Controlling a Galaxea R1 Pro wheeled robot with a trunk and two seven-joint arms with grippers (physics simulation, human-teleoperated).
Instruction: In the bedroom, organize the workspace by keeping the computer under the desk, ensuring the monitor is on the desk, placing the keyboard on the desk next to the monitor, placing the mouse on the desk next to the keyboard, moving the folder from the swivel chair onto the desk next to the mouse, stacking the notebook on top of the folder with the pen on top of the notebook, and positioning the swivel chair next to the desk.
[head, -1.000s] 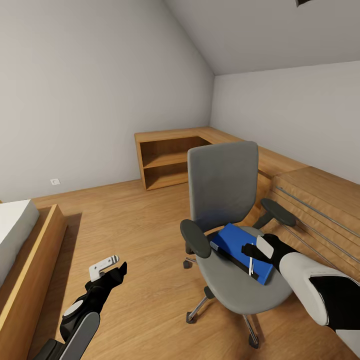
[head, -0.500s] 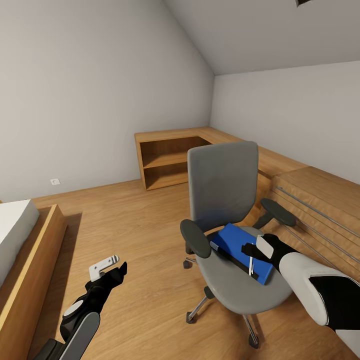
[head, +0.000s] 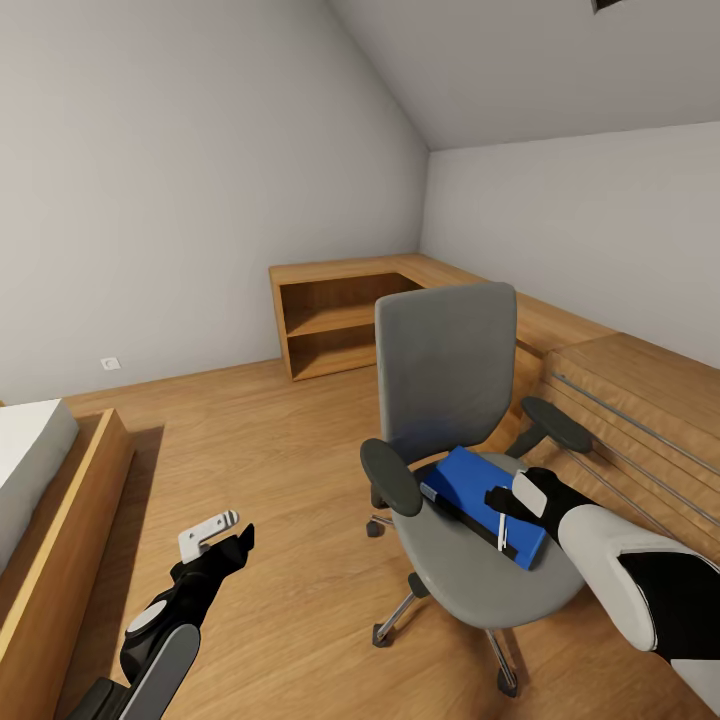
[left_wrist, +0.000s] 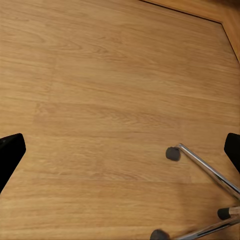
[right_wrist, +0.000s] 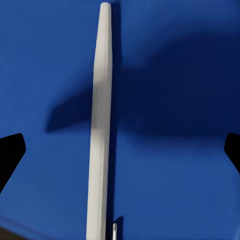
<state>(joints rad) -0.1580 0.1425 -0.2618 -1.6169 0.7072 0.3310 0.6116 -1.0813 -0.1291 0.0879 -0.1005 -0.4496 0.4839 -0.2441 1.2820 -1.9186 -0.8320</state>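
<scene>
The swivel chair (head: 455, 450) is standing on the wood floor (head: 280, 480) in the middle of the room, its grey backrest facing the camera side and its chrome base (left_wrist: 205, 170) showing in the left wrist view with castors resting on the planks. On the seat a blue flat item (head: 490, 500) is lying, with a dark band along its near edge; whether it is the folder, the notebook or both stacked cannot be told. The pen (head: 501, 531), a thin white stick, is lying on that blue surface, and in the right wrist view the pen (right_wrist: 100, 130) is running lengthwise between the fingertips over the blue cover (right_wrist: 170, 150). The right gripper (head: 515, 503) is hovering just above the pen, fingers (right_wrist: 10, 155) spread wide apart, not touching it. The left gripper (head: 215, 533) is hanging low over bare floor, well apart from the chair, its fingers (left_wrist: 10, 155) likewise spread wide with nothing between them. A light-wood low cabinet (head: 340, 320) is sitting in the far corner and running along the right wall; a bed edge (head: 40, 500) is showing at the left.
</scene>
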